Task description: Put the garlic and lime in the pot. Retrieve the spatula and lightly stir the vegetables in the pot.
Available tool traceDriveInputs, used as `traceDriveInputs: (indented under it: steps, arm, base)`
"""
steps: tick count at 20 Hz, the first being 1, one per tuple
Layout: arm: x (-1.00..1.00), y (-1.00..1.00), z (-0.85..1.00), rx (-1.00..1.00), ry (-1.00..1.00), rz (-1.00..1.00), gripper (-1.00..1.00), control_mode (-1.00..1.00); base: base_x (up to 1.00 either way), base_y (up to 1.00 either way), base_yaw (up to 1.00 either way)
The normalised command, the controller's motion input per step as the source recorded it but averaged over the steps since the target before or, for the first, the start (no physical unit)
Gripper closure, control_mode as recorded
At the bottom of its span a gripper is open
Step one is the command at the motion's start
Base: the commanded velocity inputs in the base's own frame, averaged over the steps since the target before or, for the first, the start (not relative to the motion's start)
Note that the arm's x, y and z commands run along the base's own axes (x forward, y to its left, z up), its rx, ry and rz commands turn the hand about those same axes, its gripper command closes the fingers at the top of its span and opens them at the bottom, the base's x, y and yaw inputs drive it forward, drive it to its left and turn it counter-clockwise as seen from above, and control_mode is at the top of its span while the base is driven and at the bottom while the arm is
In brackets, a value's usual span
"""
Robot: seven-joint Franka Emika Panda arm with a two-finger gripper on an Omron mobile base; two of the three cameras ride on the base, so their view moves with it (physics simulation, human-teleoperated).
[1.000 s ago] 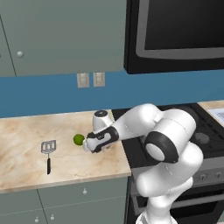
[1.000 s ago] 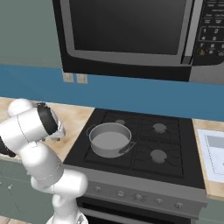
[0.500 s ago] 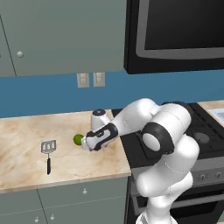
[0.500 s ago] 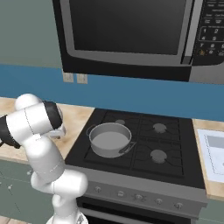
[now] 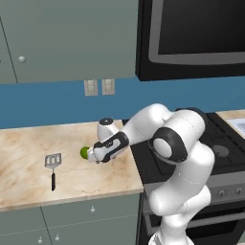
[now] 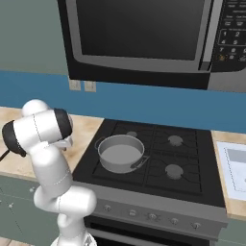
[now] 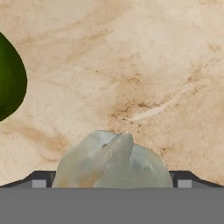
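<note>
Right base view: the pot is seen at centre on the stove. Low on the counter, left of centre in the left base view, the gripper is spread wide around the garlic, with the lime just beside it and the spatula further left.

I count one lime and one garlic bulb below my hand, one spatula on the worktop, and one pot on the stove. The stove shows four burners. On the wall sit two outlets. One microwave hangs above.
</note>
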Motion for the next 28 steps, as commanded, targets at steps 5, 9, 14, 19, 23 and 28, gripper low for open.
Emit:
traceDriveInputs:
  steps: [5,9,14,19,23,28]
  arm:
    - [0.0,0.02,-0.25,0.0,-0.03,0.0,-1.0,-1.0]
    - [0.0,0.07,-0.23,0.0,-0.05,0.0,1.0,-1.0]
    - [-0.12,-0.01,-0.14,0.0,-0.02,0.02,1.0,-1.0]
    - [-0.31,-0.06,0.05,0.0,0.0,0.01,1.0,-1.0]
    - [-0.5,-0.22,0.34,0.04,-0.1,0.07,1.0,-1.0]
    - [-0.6,-0.37,0.37,0.06,-0.12,0.02,1.0,-1.0]
  base:
    - [0.0,0.0,0.0]
    - [0.0,0.0,0.0]
    - [0.0,0.0,0.0]
    - [0.0,0.0,0.0]
    - [0.0,0.0,0.0]
    - [0.0,0.0,0.0]
